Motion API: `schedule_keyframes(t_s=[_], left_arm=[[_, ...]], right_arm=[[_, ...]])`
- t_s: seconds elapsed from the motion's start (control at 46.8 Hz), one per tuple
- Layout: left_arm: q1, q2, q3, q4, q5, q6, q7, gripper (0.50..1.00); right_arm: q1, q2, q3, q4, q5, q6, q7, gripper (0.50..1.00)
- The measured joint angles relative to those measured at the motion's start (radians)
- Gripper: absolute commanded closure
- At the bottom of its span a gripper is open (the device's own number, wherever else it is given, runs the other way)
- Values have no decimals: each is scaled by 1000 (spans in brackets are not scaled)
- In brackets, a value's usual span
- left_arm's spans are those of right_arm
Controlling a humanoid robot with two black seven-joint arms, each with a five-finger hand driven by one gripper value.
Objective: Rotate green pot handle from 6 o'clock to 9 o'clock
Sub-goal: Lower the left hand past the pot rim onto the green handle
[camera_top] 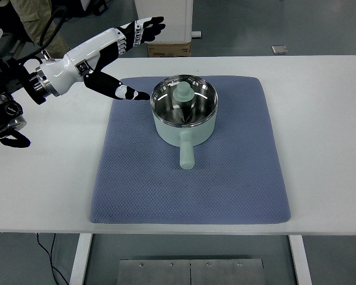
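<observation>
A pale green pot with a glass lid and a green knob stands on a blue mat at the middle of the table. Its handle points toward the table's near edge, at 6 o'clock. My left hand comes in from the upper left and hangs above the mat's far left corner, to the left of the pot. Its fingers are spread and hold nothing; the thumb reaches toward the pot's rim without touching it. The right arm does not show.
The white table carries only the mat and pot. A cardboard box and a white cabinet stand behind the far edge. Dark robot parts and cables sit at the left edge. A person's trouser leg shows at the top left.
</observation>
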Motion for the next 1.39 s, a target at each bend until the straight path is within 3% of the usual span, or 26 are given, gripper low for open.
schedule_keyframes(t_s=[0.62,1.39], left_arm=[[0,16,25,-94,249,-43,0,500],[-35,-12,38,-103,440,-56,0,500]], right_arm=[[0,0,0,0,0,0,0,500],[0,0,0,0,0,0,0,500]])
